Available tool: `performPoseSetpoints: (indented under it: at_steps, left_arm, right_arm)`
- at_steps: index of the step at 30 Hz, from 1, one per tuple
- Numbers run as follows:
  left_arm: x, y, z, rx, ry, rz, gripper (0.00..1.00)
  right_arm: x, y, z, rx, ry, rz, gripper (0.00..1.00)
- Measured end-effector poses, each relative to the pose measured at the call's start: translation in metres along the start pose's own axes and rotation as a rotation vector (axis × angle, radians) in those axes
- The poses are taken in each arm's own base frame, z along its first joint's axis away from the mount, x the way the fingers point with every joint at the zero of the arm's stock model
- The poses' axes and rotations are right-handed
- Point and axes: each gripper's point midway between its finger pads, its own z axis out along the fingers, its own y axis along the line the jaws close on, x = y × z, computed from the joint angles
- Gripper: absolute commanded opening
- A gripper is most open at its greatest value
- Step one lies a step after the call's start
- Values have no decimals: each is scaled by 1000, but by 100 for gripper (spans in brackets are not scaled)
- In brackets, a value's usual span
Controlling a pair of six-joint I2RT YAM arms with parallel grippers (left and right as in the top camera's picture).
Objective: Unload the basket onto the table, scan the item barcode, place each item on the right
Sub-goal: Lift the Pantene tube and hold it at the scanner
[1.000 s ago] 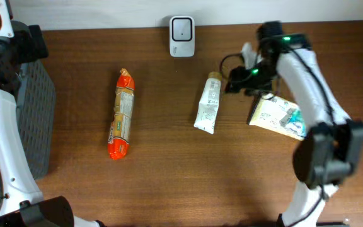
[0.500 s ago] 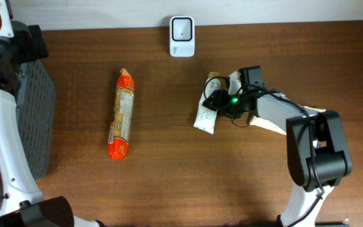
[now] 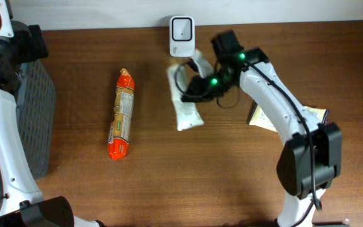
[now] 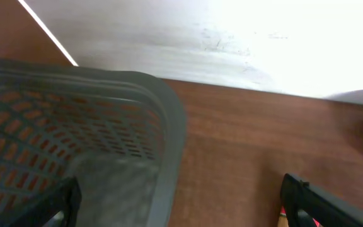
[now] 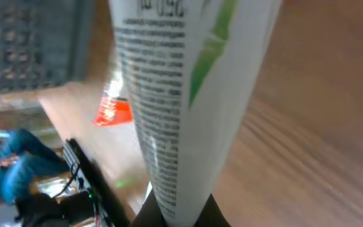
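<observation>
Right gripper (image 3: 194,87) is clamped narrow on the tube (image 3: 184,101), pinching it around the middle so both ends stick out. That leaves much of the label uncovered for reading. In my wrist view the tube (image 5: 188,94) fills the picture: black small print and a green stripe, but no barcode that I can make out (it may be on the far face, I cannot tell).

The tube sits just in front of the scanner (image 3: 181,28), close but not over it. Its top end points toward the scanner and its crimped tail trails back across the table (image 3: 169,183). It looks tilted and clear of the wood, though the overhead view does not settle that.

Left gripper (image 4: 178,189) is spread wide and holds nothing. It is parked over the basket (image 4: 74,126) at the far left, well out of my working lane, a sensible place for it while one arm does the job.

The orange packet (image 3: 121,113) lies well to the left of the tube, and a flat pack (image 3: 314,115) lies by my right arm, both untouched.

My guess at the next move: bring the tube over the scanner and roll it until the code faces the window. The risk is the slick tube twisting in such a narrow pinch.
</observation>
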Motion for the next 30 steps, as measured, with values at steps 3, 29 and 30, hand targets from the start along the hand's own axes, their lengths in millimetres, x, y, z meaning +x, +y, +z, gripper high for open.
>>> performPoseSetpoints:
  at_steps: [3, 29, 30]
  left_arm:
    - [0, 0, 0, 0, 0, 0, 99]
    - [0, 0, 0, 0, 1, 0, 99]
    - [0, 0, 0, 0, 1, 0, 99]
  right_arm:
    - [-22, 55, -26, -107, -59, -160, 4]
    - [-205, -203, -13, 1728, 41, -1060, 4]
    - [-205, -203, -14, 1731, 43, -1061, 4]
